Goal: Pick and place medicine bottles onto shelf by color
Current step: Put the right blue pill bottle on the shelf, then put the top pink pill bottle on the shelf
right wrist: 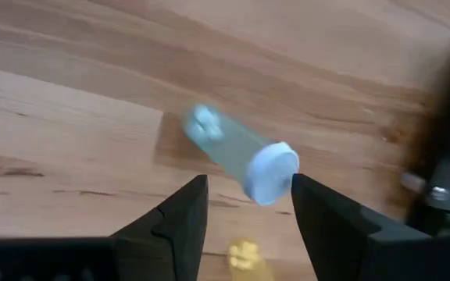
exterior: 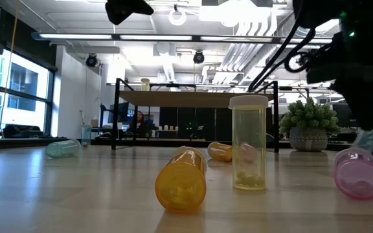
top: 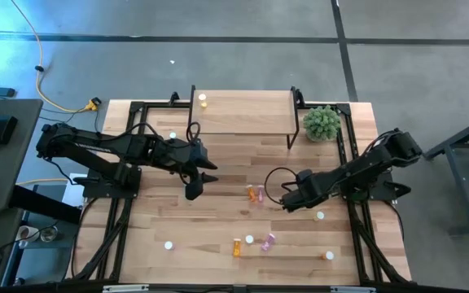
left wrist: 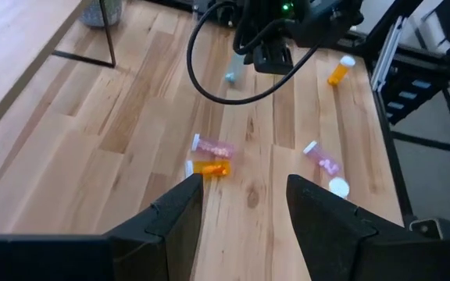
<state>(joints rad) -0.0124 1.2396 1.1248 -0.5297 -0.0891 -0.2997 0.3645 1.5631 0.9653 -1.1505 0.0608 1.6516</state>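
From above, the right gripper [top: 287, 201] hangs low over the table's right half. An orange bottle [top: 252, 193] and a pink one [top: 260, 195] lie just beside it toward the centre, so the right arm is nearer these than the left gripper [top: 195, 185], which waits over the left half. The shelf [top: 243, 112] sits at the far edge, and one yellow bottle [top: 203, 101] stands on its left end. Other bottles lie scattered near the front edge.

At table height, an orange bottle [exterior: 182, 178] lies end-on in front, a clear-yellow one [exterior: 248, 144] stands upright behind it, and a pink one [exterior: 357, 172] lies at the right.

The left wrist view shows that gripper's fingers [left wrist: 180, 209] apart and empty, high above the orange and pink pair.

The right wrist view shows a pale green bottle [right wrist: 236, 152] up on its end just ahead of the parted, empty fingers [right wrist: 184, 204] — its long axis runs slantwise across the gap, white cap nearest. My guess is this one comes next.
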